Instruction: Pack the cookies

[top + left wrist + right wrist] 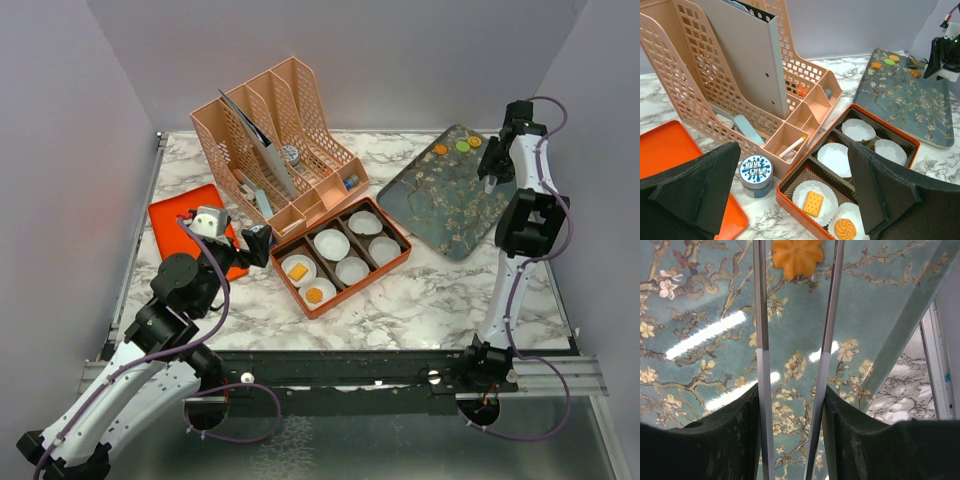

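Note:
The cookies lie in two places. A square cookie [298,271] [813,203] and a round orange swirl [314,295] [845,229] rest in white paper cups in the orange box [400,262] [790,210]. Two orange rounds [440,149] [474,141] and a green round [463,146] sit at the far end of the teal flowered tray [450,215]. My right gripper [493,168] [792,400] is shut on metal tongs [760,340], whose arms stand apart either side of an orange flower-shaped cookie [796,257]. My left gripper [262,245] [794,150] hangs open to the left of the box, holding nothing.
A peach desk organiser [270,130] [715,75] stands behind the box. An orange lid [175,215] [665,145] lies at the left, with a small blue-and-white tin [756,175] beside it. Several empty paper cups [352,270] fill the box's other compartments.

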`<state>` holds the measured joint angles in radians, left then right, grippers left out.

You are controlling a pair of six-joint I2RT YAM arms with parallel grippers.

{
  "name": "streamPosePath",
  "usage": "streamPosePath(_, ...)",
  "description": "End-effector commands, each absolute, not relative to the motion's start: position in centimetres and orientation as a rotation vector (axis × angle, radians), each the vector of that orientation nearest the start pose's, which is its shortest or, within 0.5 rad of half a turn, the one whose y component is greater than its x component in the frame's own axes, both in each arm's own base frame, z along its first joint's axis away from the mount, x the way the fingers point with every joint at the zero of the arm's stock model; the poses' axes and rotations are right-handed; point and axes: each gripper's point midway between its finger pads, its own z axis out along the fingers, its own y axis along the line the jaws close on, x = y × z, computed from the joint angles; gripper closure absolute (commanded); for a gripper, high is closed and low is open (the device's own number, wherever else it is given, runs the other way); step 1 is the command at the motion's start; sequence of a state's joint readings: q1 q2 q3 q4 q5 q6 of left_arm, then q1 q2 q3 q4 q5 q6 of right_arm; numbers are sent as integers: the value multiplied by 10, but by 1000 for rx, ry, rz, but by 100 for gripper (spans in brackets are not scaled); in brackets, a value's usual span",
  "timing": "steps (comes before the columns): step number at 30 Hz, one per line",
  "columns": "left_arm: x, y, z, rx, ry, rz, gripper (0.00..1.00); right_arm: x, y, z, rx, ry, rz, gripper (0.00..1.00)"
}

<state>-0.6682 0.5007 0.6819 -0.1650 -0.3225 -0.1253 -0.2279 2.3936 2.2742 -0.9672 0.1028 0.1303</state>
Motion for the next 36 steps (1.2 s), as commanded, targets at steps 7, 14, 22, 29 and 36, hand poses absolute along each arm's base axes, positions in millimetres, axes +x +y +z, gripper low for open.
streamPosePath(7,241,-121,304,164,1559,-350,1,546,-141,78,500,2574,-138,57)
streamPosePath(14,240,-121,306,163,1553,-354,1,537,-137,97,484,2560,-123,74)
streamPosePath(22,238,-119,309,158,1540,-367,1,511,-121,136,450,2518,-79,83)
streamPosePath(29,238,-116,311,146,1533,-363,1,484,-89,155,391,2500,-1,85)
streamPosePath(36,241,-115,309,141,1541,-355,1,453,-44,167,323,2470,75,85)
